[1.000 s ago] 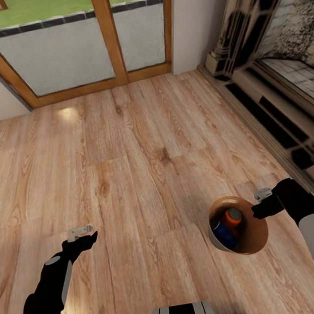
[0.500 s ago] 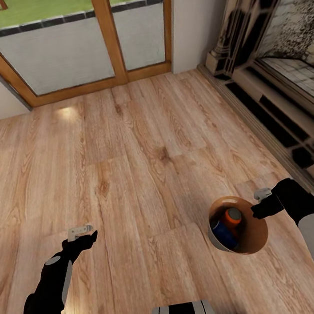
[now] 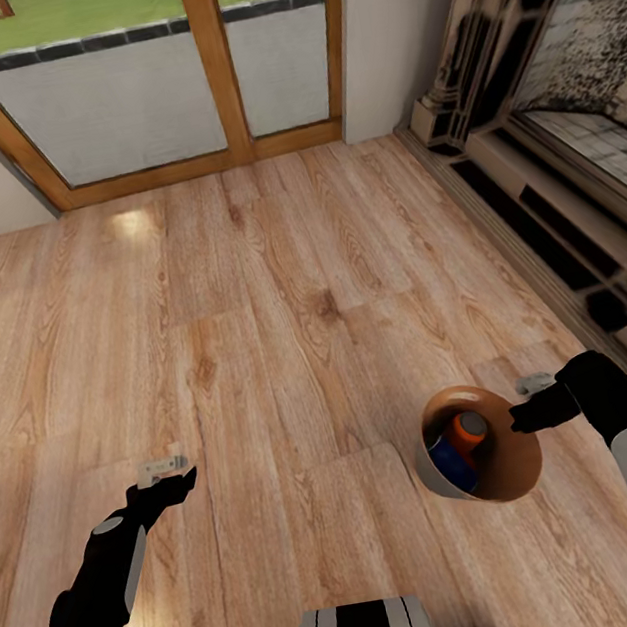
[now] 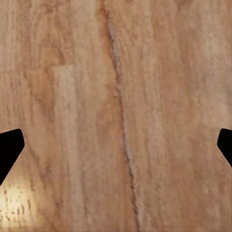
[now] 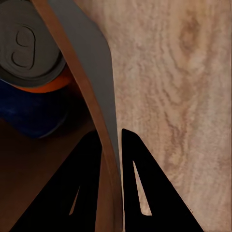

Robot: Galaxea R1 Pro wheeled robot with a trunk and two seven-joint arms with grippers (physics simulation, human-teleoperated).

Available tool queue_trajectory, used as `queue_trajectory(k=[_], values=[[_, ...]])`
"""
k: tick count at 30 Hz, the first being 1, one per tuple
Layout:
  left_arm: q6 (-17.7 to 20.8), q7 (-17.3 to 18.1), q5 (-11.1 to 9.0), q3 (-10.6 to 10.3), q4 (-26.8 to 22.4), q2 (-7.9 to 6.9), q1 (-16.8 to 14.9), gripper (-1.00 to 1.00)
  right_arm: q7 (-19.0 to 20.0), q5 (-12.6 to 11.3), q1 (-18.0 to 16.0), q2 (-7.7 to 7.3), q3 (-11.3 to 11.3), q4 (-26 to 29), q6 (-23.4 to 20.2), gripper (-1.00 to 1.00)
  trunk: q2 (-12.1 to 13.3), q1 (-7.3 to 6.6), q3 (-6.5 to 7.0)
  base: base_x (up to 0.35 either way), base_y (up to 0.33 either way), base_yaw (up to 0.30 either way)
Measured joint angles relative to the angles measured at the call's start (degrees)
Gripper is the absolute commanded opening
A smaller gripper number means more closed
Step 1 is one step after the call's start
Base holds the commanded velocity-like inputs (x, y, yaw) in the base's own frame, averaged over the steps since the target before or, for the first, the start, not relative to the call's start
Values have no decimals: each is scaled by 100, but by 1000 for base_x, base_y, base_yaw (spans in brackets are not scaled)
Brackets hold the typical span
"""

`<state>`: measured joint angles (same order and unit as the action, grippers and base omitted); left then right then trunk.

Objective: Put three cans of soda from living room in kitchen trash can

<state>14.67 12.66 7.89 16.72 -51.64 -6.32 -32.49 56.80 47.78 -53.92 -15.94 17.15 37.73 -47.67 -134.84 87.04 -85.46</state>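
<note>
While your right tool (image 3: pixel 521 416) pinched the bin's (image 3: pixel 435 473) rim, one finger inside and one outside, the bin hung tilted over the wood floor (image 3: pixel 281 298) near the fireplace (image 3: pixel 565 112). Inside it lay an orange can (image 3: pixel 466 430) and a blue can (image 3: pixel 447 462); a third I could not make out. Your left tool (image 3: pixel 164 475) was released, well apart from the bin.

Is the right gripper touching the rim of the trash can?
Touching. In the right wrist view the right gripper has one finger inside and one outside the trash can, pinching its wall with no gap.
</note>
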Motion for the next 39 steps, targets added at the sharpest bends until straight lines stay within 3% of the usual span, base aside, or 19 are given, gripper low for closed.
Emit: queue_trajectory(k=[14, 15, 16, 17, 39], values=[[-6, 0, -33, 0, 3, 5, 0, 100, -15, 40, 54, 46, 0, 131, 4, -100, 0, 0, 0, 0, 0, 0], [-6, 0, -34, 0, 3, 5, 0, 100, -5, 45, 56, 46, 9, 131, 2, 100, 0, 0, 0, 0, 0, 0], [-8, 0, -32, -2, 6, 6, -3, 100, -396, 93, 63, 216, 16, -98, 109, 100, 1, 3, -2, 0, 0, 0], [-8, 0, -33, -2, 7, 5, -3, 100, -407, 71, 64, 224, 20, -115, 106, 100, 1, 3, -1, 0, 0, 0], [-8, 0, -33, -2, 5, 8, -3, 100, -407, 57, 66, 224, 25, -116, 105, 100, 1, 3, -1, 0, 0, 0]])
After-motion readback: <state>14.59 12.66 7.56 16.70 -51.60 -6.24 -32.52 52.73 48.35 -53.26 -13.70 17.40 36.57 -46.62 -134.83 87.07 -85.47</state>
